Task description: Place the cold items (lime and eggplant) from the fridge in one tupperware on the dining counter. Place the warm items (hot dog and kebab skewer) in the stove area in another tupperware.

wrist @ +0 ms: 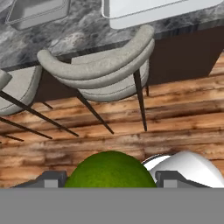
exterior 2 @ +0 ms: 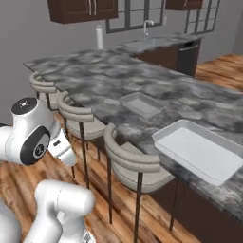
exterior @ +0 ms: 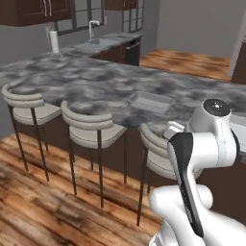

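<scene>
Holding: the gripper [wrist: 108, 181] has a green lime [wrist: 109, 169] sitting between its two dark fingertips [wrist: 51, 179], its jaws spread fairly wide around the fruit.
Lime: round and bumpy, low in the hand view, above the wooden floor [wrist: 175, 118] in front of the stools.
Arm: the white robot arm [exterior: 206, 144] stands on the near side of the counter, folded at its elbow.
Counter: a long grey marbled dining counter [exterior: 96, 86] runs across the scene, with dark panels below it.
Small container: a shallow clear tub [exterior 2: 141, 104] rests on the counter near its near edge, with nothing in it.
Large container: a wide white tray-like tub [exterior 2: 199, 152] lies to the right of the small one, also at the near edge, with nothing in it.
Stools: three pale cushioned stools [exterior: 86, 127] on thin dark legs line the near side of the counter.
Far side: a sink with a tap [exterior: 93, 29] and a paper towel roll [exterior: 54, 41] sit on the far worktop under dark cupboards.
</scene>
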